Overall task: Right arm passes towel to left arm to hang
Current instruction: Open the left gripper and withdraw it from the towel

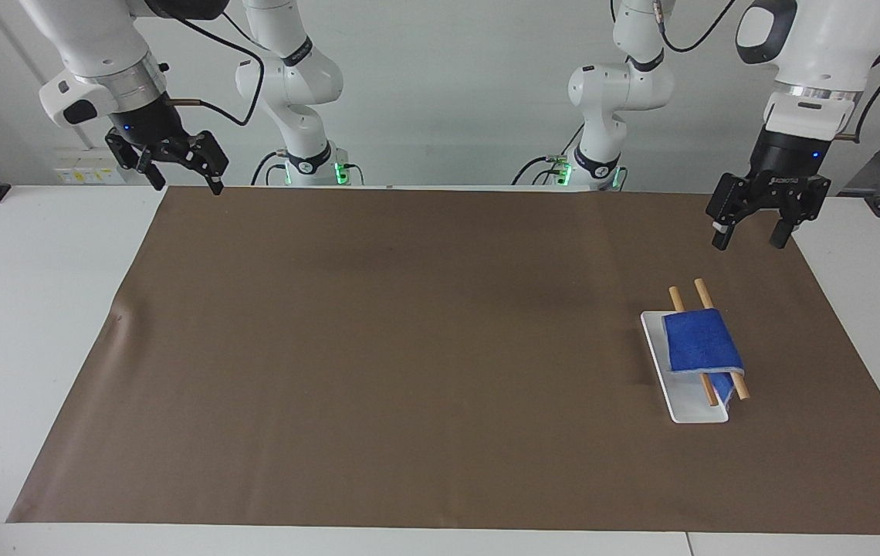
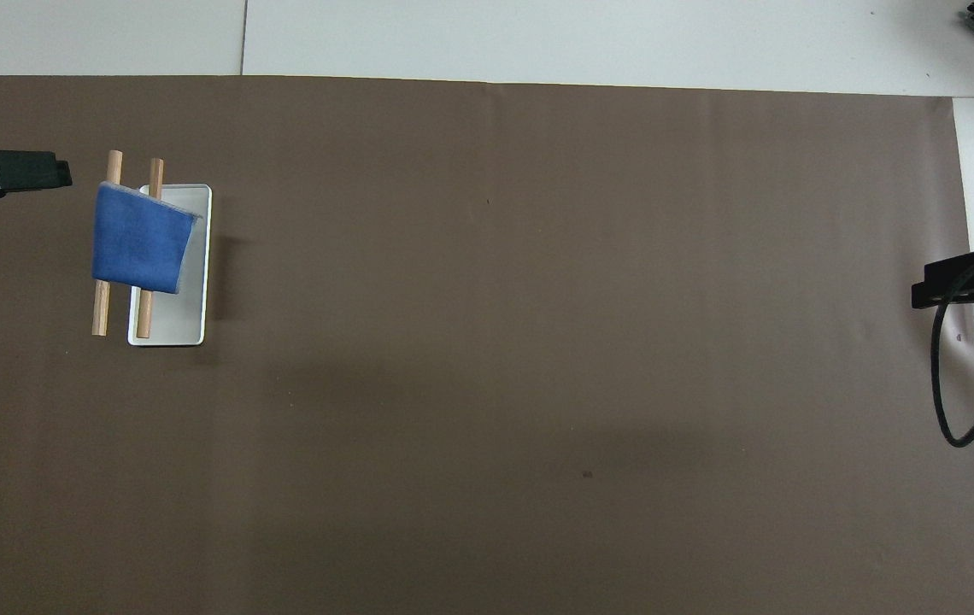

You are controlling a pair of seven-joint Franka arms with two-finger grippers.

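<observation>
The blue towel (image 1: 701, 342) hangs folded over two wooden rods (image 1: 705, 296) that lie across a white tray (image 1: 688, 405), toward the left arm's end of the table; it also shows in the overhead view (image 2: 141, 238). My left gripper (image 1: 751, 232) is open and empty, raised over the brown mat's corner near the robots, apart from the towel; only one fingertip (image 2: 26, 168) shows in the overhead view. My right gripper (image 1: 181, 174) is open and empty, held up over the mat's corner at the right arm's end, where that arm waits.
A brown mat (image 1: 409, 347) covers most of the white table (image 1: 23, 309). The white tray (image 2: 193, 318) and the rods (image 2: 101, 312) stand near the mat's edge. A black cable (image 2: 944, 384) hangs from the right arm.
</observation>
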